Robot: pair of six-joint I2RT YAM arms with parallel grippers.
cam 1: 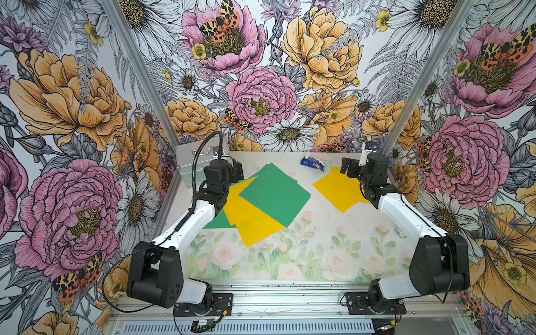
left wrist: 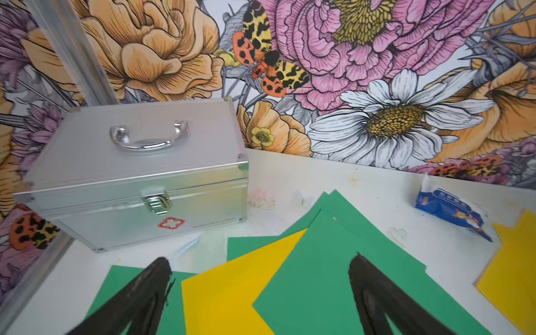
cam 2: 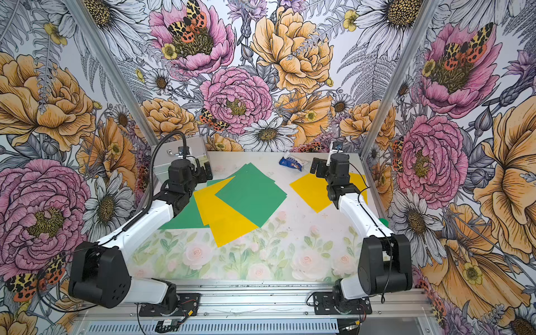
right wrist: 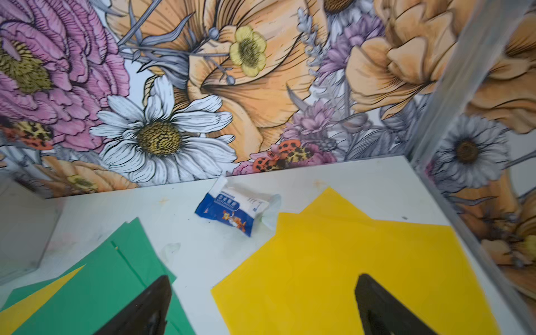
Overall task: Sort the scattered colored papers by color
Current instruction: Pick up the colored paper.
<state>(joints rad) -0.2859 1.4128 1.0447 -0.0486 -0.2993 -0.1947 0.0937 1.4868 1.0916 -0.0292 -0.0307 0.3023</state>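
My left end effector [left wrist: 259, 259] and right end effector [right wrist: 264, 278] hang spread, empty. The colored papers [cam 1: 272, 197] overlap at ten o'clock on the tabletop [cam 1: 319, 232], with yellow sheets [cam 1: 336, 188] at two. I risk dragging several stacked sheets together.

Rose-printed table [cam 1: 324, 229], green sheets [cam 1: 275, 194] and yellow sheets [cam 1: 255, 223] overlapping left of middle, more yellow sheets at right, packet [cam 1: 314, 164] at back, case [cam 1: 188, 162] in back-left corner.

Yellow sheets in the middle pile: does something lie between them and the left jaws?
Yes. A green sheet lies on the yellow sheets and covers their far part. Their near corner is bare; nothing visible blocks it there.
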